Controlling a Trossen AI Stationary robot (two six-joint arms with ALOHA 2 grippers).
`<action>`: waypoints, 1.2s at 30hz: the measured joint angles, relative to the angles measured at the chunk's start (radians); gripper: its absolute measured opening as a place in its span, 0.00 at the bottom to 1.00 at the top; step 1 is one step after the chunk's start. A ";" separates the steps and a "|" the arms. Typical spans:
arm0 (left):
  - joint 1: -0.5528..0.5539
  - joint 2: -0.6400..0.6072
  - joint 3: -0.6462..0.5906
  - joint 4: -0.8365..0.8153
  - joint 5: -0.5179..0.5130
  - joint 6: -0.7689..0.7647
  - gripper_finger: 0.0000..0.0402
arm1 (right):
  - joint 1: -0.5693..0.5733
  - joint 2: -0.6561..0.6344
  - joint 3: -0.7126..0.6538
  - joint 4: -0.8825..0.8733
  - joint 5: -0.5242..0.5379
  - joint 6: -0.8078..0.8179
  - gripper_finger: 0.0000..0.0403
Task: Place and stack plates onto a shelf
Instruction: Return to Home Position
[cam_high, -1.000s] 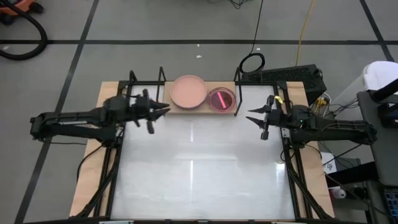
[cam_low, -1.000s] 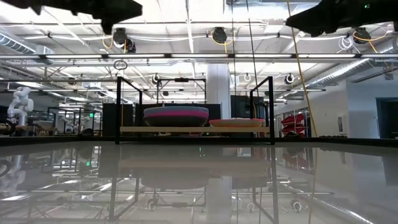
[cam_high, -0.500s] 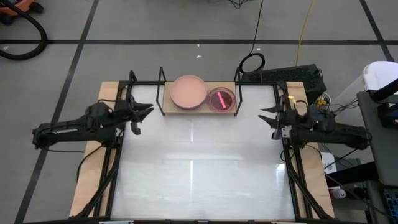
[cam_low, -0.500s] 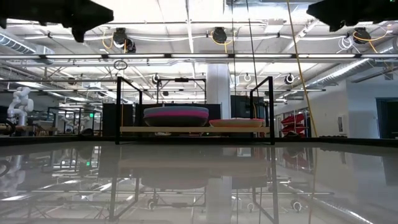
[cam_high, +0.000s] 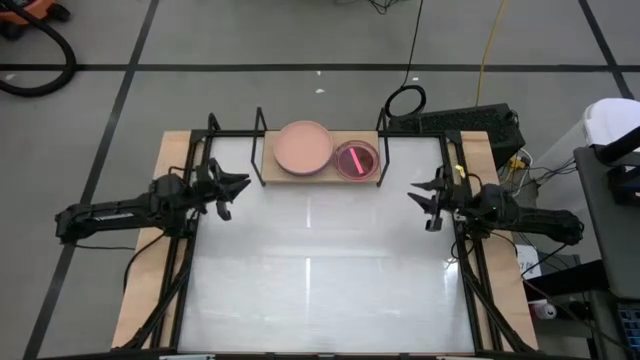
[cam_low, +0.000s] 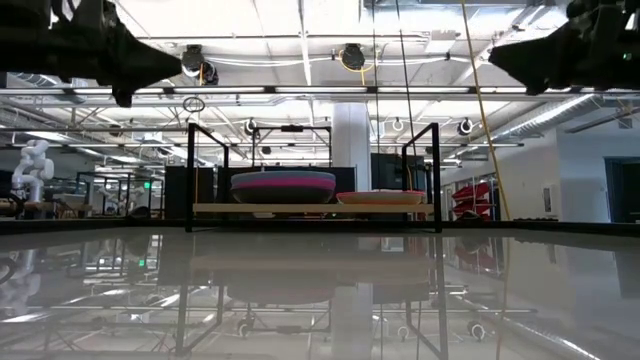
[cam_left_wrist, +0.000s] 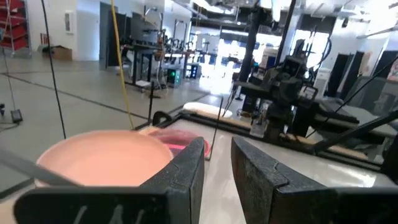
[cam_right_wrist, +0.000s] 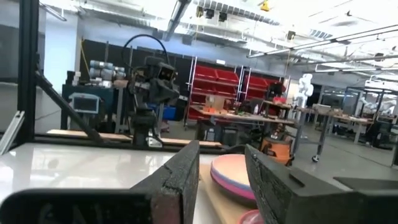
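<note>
My left gripper and right gripper hover at opposite table edges, fingers slightly parted, empty. The shelf holds a salmon-topped plate stack beside a smaller magenta plate.

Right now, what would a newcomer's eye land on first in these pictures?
The tall stack of plates topped in salmon, sitting on the shelf at the far edge of the white table, with a smaller magenta plate beside it toward the right arm. Next, the left gripper and right gripper, both open and empty, held above the table at its two sides.
</note>
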 joint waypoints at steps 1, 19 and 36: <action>0.000 0.000 -0.008 0.000 0.001 -0.002 0.21 | 0.000 -0.002 -0.013 0.014 0.000 0.004 0.28; 0.000 0.003 -0.165 0.120 0.007 -0.065 0.21 | 0.000 -0.001 -0.061 -0.034 0.003 0.080 0.28; 0.000 0.003 -0.165 0.089 0.007 -0.015 0.21 | 0.000 -0.001 -0.063 -0.084 0.005 0.064 0.28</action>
